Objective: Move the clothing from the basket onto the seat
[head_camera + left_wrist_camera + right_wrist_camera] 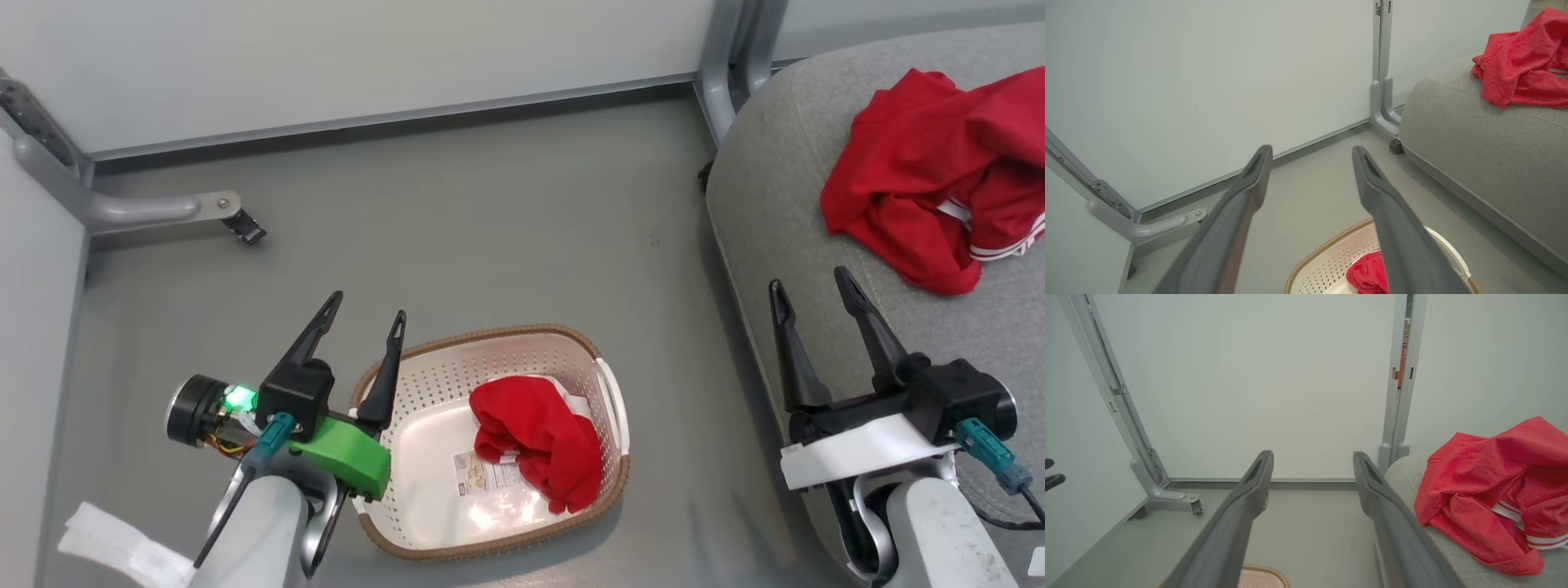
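A corner of smooth grey floor, closed in by pale partition panels on grey metal feet, with two panels meeting at an upright post beside the seat.

The basket stands on the floor, near the seat's rounded front edge but apart from it. Its long axis runs across the room from the robot's left toward the seat, and one side handle faces the cushion. Part of the clothing, a bunched red garment, lies in the basket's seat-side half, stretched from the middle toward the near right corner and overlapping the edge of the paper label on the bottom. A second red heap sits crumpled on top of the seat, its white stripes turned toward the robot.

The left pincer hovers over the basket's left end, fingers pointing toward the far panel — spread apart and holding nothing. The right pincer hangs above the seat's front edge, short of the red heap, its fingers likewise apart and empty.
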`<state>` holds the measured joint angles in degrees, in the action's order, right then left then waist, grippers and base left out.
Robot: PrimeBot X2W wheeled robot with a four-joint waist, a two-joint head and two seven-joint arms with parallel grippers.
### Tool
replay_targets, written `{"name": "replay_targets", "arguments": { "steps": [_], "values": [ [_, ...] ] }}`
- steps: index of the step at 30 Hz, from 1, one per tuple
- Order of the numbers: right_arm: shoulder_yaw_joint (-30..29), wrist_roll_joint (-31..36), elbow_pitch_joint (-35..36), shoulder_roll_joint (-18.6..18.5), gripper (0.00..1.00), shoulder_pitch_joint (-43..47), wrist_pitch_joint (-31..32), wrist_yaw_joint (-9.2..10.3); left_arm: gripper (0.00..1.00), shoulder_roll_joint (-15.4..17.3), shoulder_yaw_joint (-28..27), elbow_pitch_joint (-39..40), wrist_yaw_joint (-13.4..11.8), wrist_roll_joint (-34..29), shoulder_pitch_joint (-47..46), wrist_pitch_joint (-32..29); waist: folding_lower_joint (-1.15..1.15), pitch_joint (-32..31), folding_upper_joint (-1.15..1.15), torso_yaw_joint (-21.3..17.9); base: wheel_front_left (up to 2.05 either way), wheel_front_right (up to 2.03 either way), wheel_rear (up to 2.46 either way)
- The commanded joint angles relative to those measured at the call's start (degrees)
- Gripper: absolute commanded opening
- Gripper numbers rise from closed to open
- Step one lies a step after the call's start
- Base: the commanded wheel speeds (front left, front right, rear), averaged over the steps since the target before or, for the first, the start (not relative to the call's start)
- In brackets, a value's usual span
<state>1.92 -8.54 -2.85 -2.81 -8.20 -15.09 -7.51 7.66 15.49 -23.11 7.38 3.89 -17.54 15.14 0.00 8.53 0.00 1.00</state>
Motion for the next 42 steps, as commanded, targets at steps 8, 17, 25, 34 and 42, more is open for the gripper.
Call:
{"name": "replay_targets", "arguments": {
  "steps": [8, 17, 25, 34, 42],
  "values": [
    [0.06, -0.48, 1.33, -0.15, 1.00, -4.43, -0.11, 0.04, 1.00, 3.40, 8.10, -7.13, 0.14, 1.48, -7.86, 0.02, 0.00, 8.08, 0.00, -6.56, 0.00, 0.00, 0.00],
    [1.56, -1.81, 3.03, -0.14, 1.00, -9.35, -0.11, 0.04, 1.00, 6.75, 17.65, -15.67, 0.08, 1.56, -16.41, 0.01, 0.00, 16.04, 0.00, -10.93, 0.00, 0.00, 0.00],
    [3.19, -3.07, 4.30, -0.11, 1.00, -13.76, -0.11, 0.04, 1.00, 8.81, 26.99, -23.78, 0.09, 2.49, -24.65, 0.01, 0.00, 23.05, 0.00, -13.75, 0.00, 0.00, 0.00],
    [4.05, -3.79, 5.70, -0.12, 1.00, -17.35, -0.11, 0.04, 1.00, 9.46, 37.58, -32.77, 0.09, 3.82, -32.58, 0.01, 0.00, 30.54, 0.00, -14.99, 0.00, 0.00, 0.00],
    [4.90, -4.15, 7.14, -0.13, 1.00, -20.15, -0.11, 0.04, 1.00, 9.27, 46.71, -40.47, 0.08, 4.60, -39.34, -0.30, 0.00, 36.76, 0.00, -15.30, 0.00, 0.00, 0.00]
  ]
}}
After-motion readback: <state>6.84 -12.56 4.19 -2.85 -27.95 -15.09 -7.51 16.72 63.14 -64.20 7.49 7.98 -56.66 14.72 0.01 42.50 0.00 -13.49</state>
